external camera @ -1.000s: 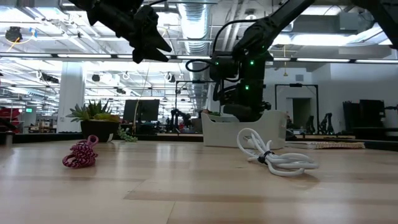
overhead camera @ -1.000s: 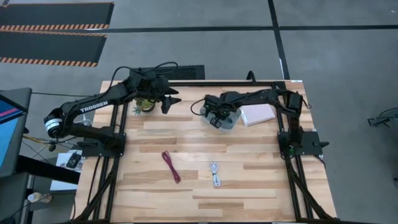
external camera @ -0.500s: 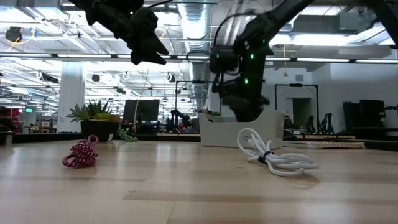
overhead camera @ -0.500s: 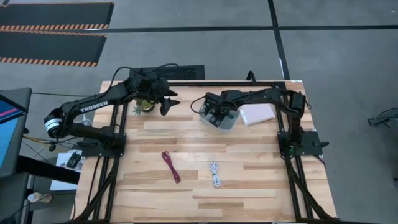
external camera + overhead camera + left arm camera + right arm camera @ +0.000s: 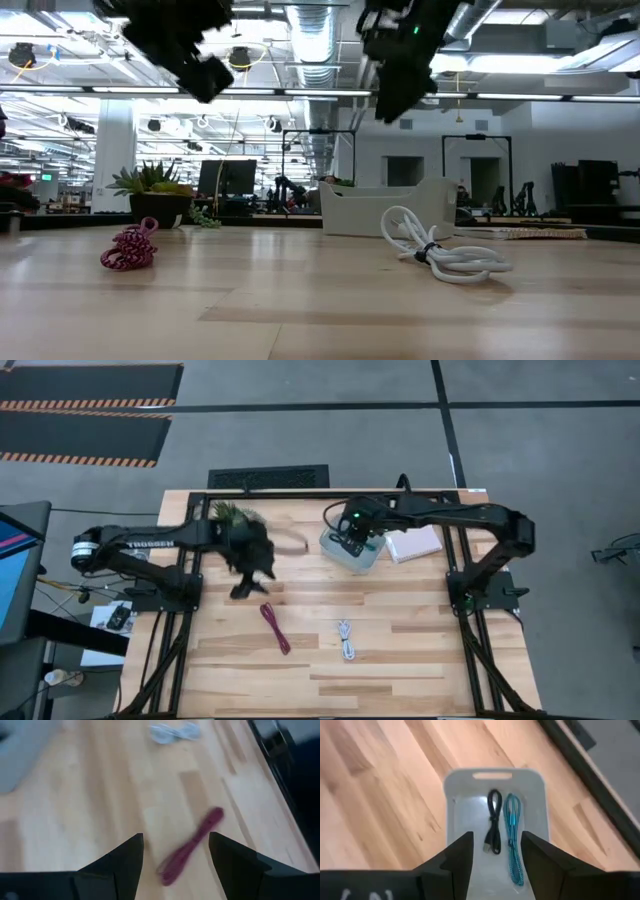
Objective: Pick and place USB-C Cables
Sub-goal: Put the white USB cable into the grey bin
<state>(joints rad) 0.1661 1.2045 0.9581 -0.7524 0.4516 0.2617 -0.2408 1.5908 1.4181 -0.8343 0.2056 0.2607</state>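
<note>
Left arm's fingers (image 5: 175, 851) now high over maroon cable (image 5: 190, 846), previously by plant (image 5: 228, 513).

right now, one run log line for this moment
left gripper open above maroon cable | right gripper open over bin | black, teal cables binned | white cable on table

Left gripper (image 5: 175, 862) hanging spread above maroon cable (image 5: 191, 846), bare wood lying all round it. White cable (image 5: 173, 732) sitting well ahead, nothing blocking between.
</note>
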